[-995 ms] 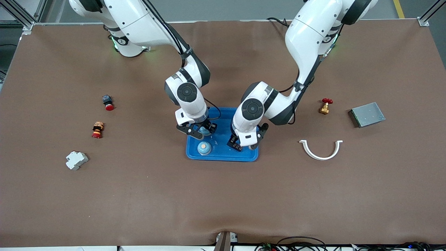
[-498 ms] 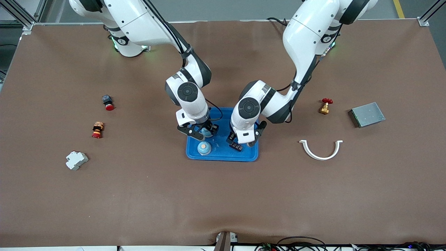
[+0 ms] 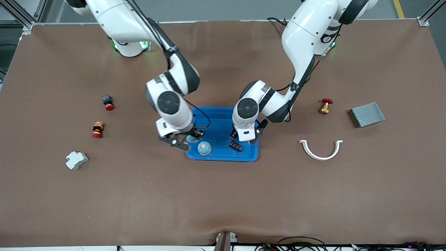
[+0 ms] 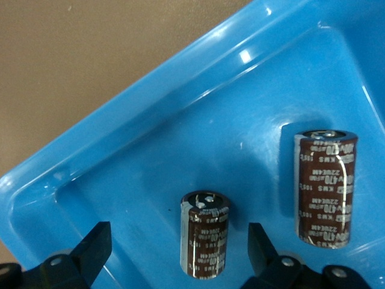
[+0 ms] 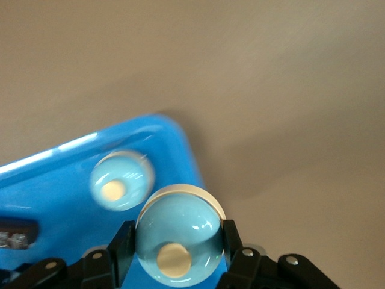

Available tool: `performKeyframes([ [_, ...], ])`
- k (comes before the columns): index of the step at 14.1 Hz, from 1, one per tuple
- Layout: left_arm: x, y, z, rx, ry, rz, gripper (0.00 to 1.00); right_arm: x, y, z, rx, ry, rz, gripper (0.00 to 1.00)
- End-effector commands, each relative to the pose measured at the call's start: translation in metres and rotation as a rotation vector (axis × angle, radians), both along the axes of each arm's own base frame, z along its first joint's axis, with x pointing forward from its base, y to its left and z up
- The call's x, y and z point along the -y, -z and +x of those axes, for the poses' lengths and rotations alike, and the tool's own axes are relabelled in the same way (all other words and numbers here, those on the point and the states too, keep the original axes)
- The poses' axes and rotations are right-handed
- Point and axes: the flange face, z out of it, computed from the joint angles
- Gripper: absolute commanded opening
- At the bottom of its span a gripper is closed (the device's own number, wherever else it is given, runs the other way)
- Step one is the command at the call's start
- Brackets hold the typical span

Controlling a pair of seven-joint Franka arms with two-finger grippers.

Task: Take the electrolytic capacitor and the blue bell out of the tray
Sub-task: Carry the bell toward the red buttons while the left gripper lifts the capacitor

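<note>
The right hand (image 3: 184,140), clamped on a blue bell (image 5: 177,238), has swung to the tray (image 3: 223,155) rim at lower-centre frame, carrying it outward since the earlier frame. A second bell (image 3: 204,148) remains inside. The left hand (image 4: 180,265), fingers apart, has edged over the capacitors (image 4: 206,233) in the tray, none gripped yet.

Bright-blue shallow tray (image 3: 223,155) with rounded corners and raised rim, lying flat near the middle of the surface. Two dark-brown electrolytic capacitors (image 4: 206,233) with silver tops lie on their sides in the tray, apart from each other. One pale-blue domed bell (image 3: 204,148) sits in the tray corner nearest the front camera; a second bell (image 5: 176,241) is clamped in the right end effector (image 5: 174,253), above the tray's rim.
</note>
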Motion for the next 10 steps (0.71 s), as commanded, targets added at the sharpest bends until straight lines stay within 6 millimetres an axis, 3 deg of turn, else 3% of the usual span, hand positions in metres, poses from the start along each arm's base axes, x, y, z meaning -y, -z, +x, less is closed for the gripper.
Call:
performKeyframes([
  [1, 0.005, -0.005, -0.004, 0.012, -0.017, 0.022, 0.70, 0.062, -0.037, 0.015, -0.024, -0.096, 0.013, 0.00],
  [3, 0.005, -0.003, -0.003, 0.012, -0.024, 0.025, 0.50, 0.107, -0.045, 0.028, -0.028, -0.156, 0.019, 0.00],
  [6, 0.005, -0.002, -0.004, 0.010, -0.035, 0.027, 0.12, 0.184, -0.040, 0.036, -0.035, -0.256, 0.034, 0.00],
  [7, 0.005, -0.003, -0.003, 0.011, -0.041, 0.027, 0.04, 0.208, -0.037, 0.037, -0.032, -0.293, 0.040, 0.00],
  [10, 0.003, -0.009, 0.003, 0.020, -0.045, 0.018, 0.00, 0.275, -0.022, 0.037, -0.021, -0.365, 0.053, 0.00],
])
